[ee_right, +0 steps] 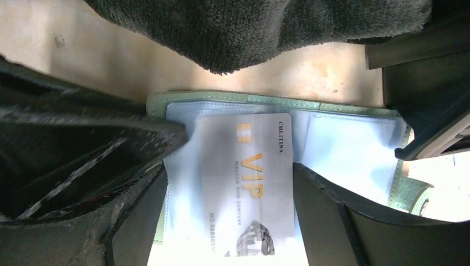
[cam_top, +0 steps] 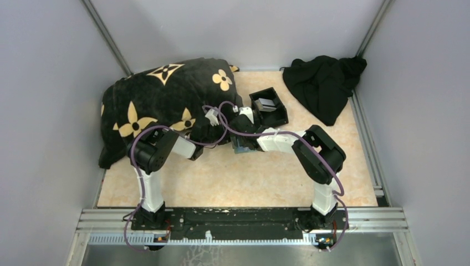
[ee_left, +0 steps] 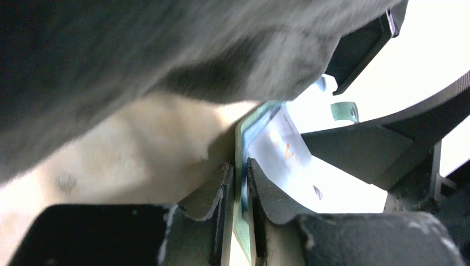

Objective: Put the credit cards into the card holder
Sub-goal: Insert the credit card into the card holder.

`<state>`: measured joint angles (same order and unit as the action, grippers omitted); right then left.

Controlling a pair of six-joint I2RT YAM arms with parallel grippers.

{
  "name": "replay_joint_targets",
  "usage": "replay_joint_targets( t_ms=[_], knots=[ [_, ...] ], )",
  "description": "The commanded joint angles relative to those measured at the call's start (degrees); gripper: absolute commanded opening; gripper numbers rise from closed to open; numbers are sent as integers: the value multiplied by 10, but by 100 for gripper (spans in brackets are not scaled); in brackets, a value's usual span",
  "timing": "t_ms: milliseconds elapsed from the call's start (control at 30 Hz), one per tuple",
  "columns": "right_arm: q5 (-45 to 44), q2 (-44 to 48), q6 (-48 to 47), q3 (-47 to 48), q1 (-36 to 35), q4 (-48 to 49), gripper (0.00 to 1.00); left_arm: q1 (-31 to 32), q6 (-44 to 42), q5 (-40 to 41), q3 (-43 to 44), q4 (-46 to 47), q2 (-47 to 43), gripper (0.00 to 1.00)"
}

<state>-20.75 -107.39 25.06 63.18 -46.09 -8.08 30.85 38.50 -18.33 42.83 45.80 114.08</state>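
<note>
So, table [cam_top: 233,183]: beige top, with a black flower-patterned blanket [cam_top: 161,94] heaped at its far left; both arms meet just in front of the blanket.
Card holder [ee_right: 354,108]: near mid-table, beside the blanket's edge, opened out with its clear pockets showing. Its long axis runs crosswise in the right wrist view.
Credit card [ee_right: 246,183]: one silvery VIP card lying on a clear pocket, its long axis square to the holder's and its chip end toward the green far edge.
Left gripper [ee_left: 239,183]: jaws nearly closed, pinching the holder's edge.
Right gripper [ee_right: 238,149]: spread wide, straddling the card and gripping nothing.
Progress: one card looks partly seated, but I cannot tell whether it is inside the slit. Pushing it home remains, as do any further cards.
</note>
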Motion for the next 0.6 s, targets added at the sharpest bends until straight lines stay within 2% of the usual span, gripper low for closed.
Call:
replay_joint_targets(
  t_ms=[0,333,567],
  knots=[
    [101,-73,61,-28,-20,-46,81,14,37,-118,-99,-200,40,25],
    [102,-65,61,-32,-20,-40,78,-9,97,-173,-148,-78,38,28],
    [101,-61,58,-30,-23,-39,74,-11,109,-181,-159,-47,46,28]
  ],
)
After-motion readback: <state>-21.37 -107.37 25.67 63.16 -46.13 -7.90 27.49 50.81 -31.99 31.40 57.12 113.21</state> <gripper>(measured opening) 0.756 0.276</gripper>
